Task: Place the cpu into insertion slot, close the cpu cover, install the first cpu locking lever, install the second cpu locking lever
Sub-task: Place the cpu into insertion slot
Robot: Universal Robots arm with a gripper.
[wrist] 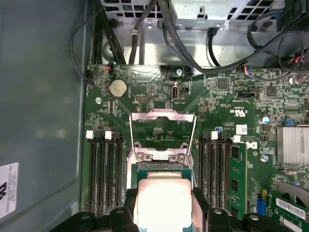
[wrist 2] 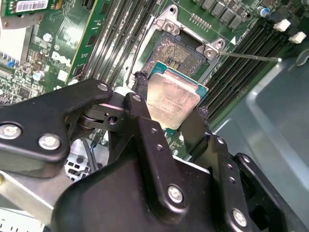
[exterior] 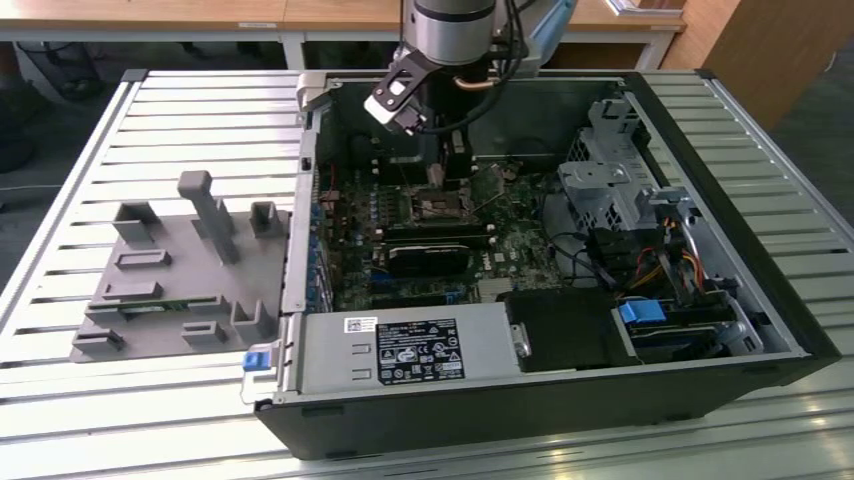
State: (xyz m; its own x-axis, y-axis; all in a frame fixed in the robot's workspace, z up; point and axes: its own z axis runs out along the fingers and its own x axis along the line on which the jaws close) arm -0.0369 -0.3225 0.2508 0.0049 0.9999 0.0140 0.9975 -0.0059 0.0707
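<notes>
Holding the cpu point(wrist 2: 170, 103) by two opposite edges, the gripper point(wrist 2: 172, 96) keeps its jaws pinched on the chip, and the silvery face shows in both wrist views. The cpu is just over the near edge of the insertion slot point(wrist 2: 186, 48) and is not seated in it. The cpu cover point(wrist: 162, 117) is open, folded back from the slot, on the green motherboard point(wrist: 231, 111) inside the computer case point(exterior: 534, 420).

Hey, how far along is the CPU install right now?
Done so far: the cpu cover is flipped open and the insertion slot lies bare, ready for the chip. In hand: the claw is shut on the cpu, held close over the slot and not yet seated. Left: seating the chip, closing the cover and latching both locking levers; one thin lever rod stands free.
</notes>
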